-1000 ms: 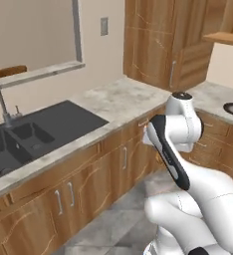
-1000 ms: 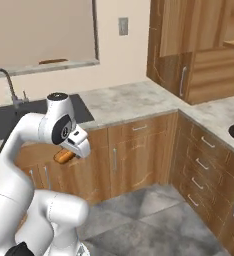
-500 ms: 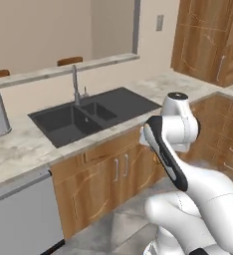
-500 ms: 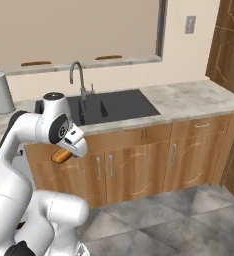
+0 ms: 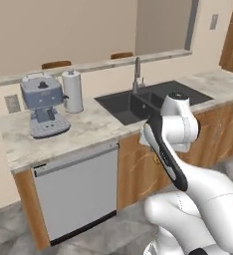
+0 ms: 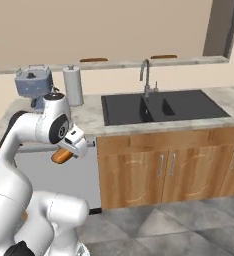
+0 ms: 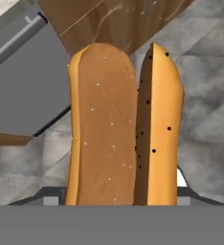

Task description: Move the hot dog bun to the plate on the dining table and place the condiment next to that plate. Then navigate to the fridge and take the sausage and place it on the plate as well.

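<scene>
The hot dog bun [image 7: 123,129] is an orange-tan split roll with small seeds. It stands lengthwise up the middle of the hand view, over grey floor tiles and a cabinet front. My gripper [image 6: 68,150] is shut on the bun [image 6: 60,157], holding it at about counter-front height, in front of the dishwasher. The arm is folded back close to the base. The plate, the dining table, the condiment, the fridge and the sausage are out of view.
Ahead runs a marbled kitchen counter [image 6: 91,117] with a dark double sink [image 6: 159,107] and a faucet [image 6: 146,75]. A grey coffee machine [image 5: 41,104] and a paper towel roll [image 5: 72,91] stand on it. Below are a steel dishwasher [image 5: 78,191] and wooden cabinets [image 6: 164,170]. The floor is grey tile.
The whole picture has shifted: the base has moved, so the sink slid rightward and the coffee machine, towel roll and dishwasher came into view. The bun stays in the gripper.
</scene>
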You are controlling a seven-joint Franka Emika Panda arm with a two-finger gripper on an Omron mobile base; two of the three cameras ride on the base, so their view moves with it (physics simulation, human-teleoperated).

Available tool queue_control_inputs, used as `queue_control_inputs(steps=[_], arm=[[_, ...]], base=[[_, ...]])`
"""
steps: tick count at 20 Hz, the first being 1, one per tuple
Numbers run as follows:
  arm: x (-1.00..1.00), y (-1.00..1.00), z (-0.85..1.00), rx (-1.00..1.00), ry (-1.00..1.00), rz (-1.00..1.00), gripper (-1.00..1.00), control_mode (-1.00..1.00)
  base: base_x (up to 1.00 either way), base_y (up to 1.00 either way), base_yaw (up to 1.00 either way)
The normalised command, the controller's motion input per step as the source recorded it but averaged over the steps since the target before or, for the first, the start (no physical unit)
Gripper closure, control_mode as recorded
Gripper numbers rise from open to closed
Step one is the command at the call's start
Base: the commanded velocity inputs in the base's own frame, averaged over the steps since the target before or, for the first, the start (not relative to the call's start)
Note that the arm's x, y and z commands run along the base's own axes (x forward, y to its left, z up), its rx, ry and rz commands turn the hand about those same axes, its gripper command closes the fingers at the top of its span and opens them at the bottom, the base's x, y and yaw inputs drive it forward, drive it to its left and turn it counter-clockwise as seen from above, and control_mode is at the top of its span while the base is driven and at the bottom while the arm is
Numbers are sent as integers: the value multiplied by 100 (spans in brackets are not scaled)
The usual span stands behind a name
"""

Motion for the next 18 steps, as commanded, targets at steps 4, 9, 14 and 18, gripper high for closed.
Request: queue_control_inputs(steps=[4,9,14,18], arm=[[0,0,0,0,0,0,100,100],[0,0,0,0,0,0,100,100],[0,0,0,0,0,0,100,100],[0,0,0,0,0,0,100,100]], base=[[-18,100,42],[0,100,44],[14,100,38],[71,100,26]])
